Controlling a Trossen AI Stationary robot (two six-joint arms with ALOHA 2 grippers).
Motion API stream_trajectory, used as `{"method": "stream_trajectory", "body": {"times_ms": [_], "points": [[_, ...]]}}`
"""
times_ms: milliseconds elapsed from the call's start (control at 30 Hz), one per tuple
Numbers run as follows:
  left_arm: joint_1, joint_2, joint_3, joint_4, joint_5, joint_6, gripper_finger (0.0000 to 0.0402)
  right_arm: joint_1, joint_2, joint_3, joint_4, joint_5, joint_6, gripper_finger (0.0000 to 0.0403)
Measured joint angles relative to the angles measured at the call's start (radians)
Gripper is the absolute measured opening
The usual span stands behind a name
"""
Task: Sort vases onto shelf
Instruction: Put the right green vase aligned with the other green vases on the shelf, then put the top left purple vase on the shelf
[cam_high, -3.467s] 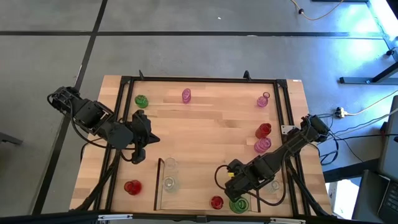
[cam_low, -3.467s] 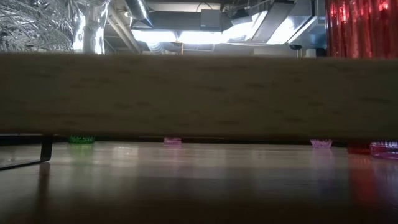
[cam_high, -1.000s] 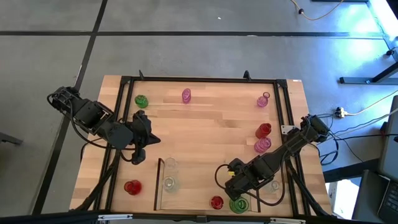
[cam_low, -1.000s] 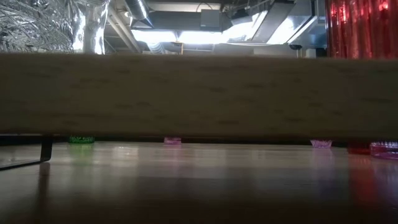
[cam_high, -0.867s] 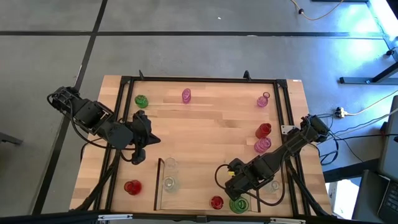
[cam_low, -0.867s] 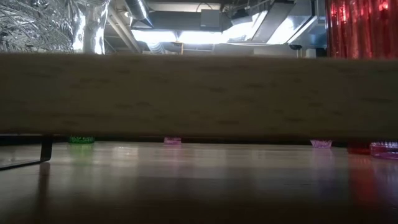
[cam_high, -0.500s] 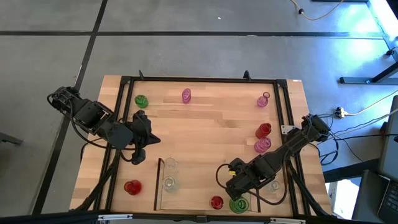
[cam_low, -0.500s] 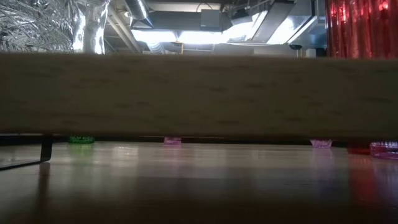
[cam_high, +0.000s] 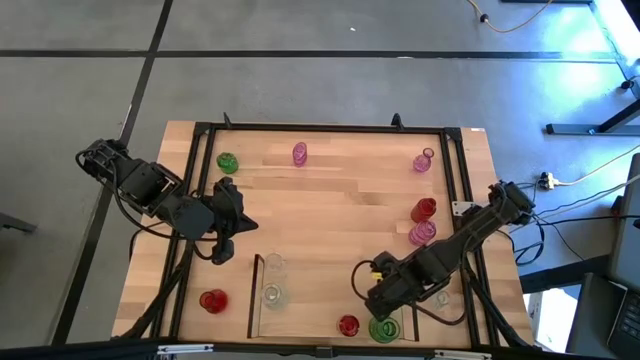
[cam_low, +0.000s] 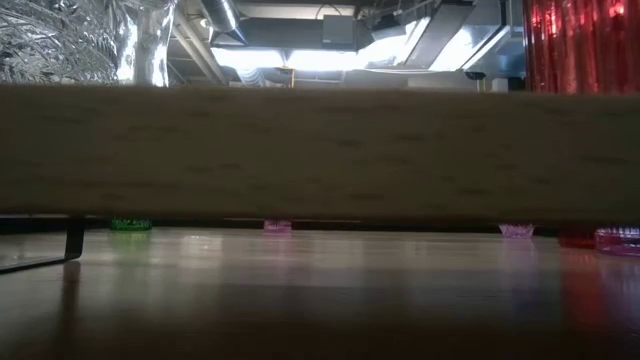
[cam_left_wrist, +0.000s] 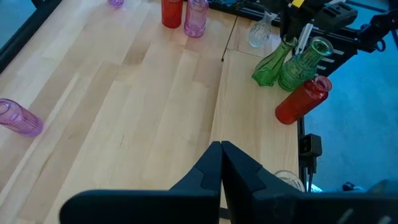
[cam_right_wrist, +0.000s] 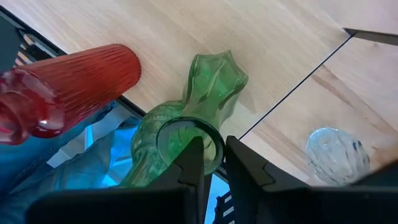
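Hardly any change over the last second: only a slight rise of the right gripper (cam_high: 386, 300) from the shelf (cam_high: 253, 296) front edge, with every vase in its former spot. Slightly open now, by the look of the right wrist view, on the rim wall of the round-mouthed green vase (cam_right_wrist: 176, 144), one finger (cam_right_wrist: 190, 163) inside the mouth and the other outside. Standing upright at the shelf's front edge, just beside the fluted green vase (cam_right_wrist: 215, 82) and near the tilted red vase (cam_right_wrist: 69, 82); not lifted, not shifted. Hard to say whether a pick or a set-down; in either case no fresh vase sorted, merely a grip loosened a touch. Parked just outside the shelf's far left corner, the left gripper (cam_high: 221, 252), clamped shut on nothing. Already inside the shelf: two clear vases (cam_high: 272, 280) in the left column. Not yet inside: another clear vase just past the right end, a red vase (cam_high: 211, 300) just left of the shelf, a red-and-pink pair (cam_high: 422, 221) beyond the shelf's far right corner, and well beyond the shelf's far edge a green vase (cam_high: 227, 161) and two pink vases (cam_high: 299, 153). Roughly half of the sorting undone, judging from that spread.
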Motion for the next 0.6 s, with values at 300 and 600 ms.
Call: {"method": "stream_trajectory", "body": {"times_ms": [300,600], "points": [[0.000,0.000,0.000,0.002,-0.004,0.000,0.0000,0.000,-0.001,0.056,-0.044,0.016,0.001,0.0050],[0.000,0.000,0.000,0.002,-0.007,0.000,0.0000,0.000,-0.001,0.174,-0.124,0.065,0.003,0.0050]]}}
